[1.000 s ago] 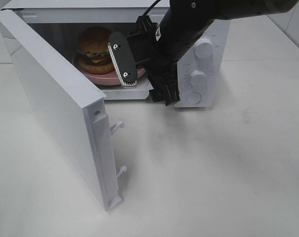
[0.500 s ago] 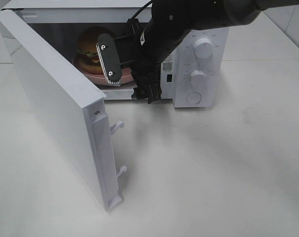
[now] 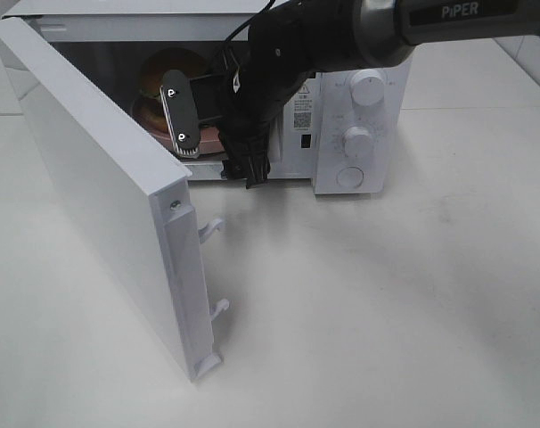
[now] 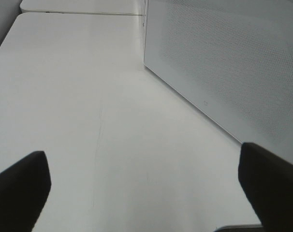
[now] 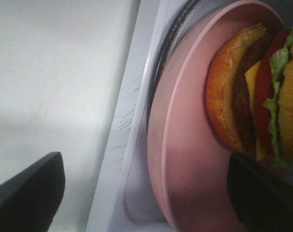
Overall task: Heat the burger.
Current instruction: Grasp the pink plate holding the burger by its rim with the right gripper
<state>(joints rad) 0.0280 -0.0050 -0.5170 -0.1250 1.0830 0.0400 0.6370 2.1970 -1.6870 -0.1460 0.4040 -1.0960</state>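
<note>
Since a second ago the right arm (image 3: 341, 36) has swung toward the left of the high view, carrying its end effector (image 3: 194, 120) further across the microwave's (image 3: 359, 107) mouth, so that more of the control panel with its two knobs (image 3: 368, 89) now shows and more of the burger (image 3: 176, 71) is covered. From above, only the top of the bun appears behind the black finger (image 3: 178, 120), deep in the cavity. The burger sits on a pink plate (image 3: 145, 111) inside the oven; in the right wrist view the plate (image 5: 185, 145) rests on the turntable just past the cavity's front lip, with the burger (image 5: 253, 92) on it showing bun, lettuce, cheese and patty. The right end effector (image 5: 141, 193) is spread wide, its two dark fingers (image 5: 25, 193) well apart at the picture's edges, one over the worktop (image 5: 54, 63) and one at the plate; nothing is held between them. The microwave door (image 3: 101, 196) stands wide open. The left end effector (image 4: 146, 188) is likewise released and empty, hovering over the bare worktop (image 4: 79, 87) beside the door's perforated panel (image 4: 233, 63).
</note>
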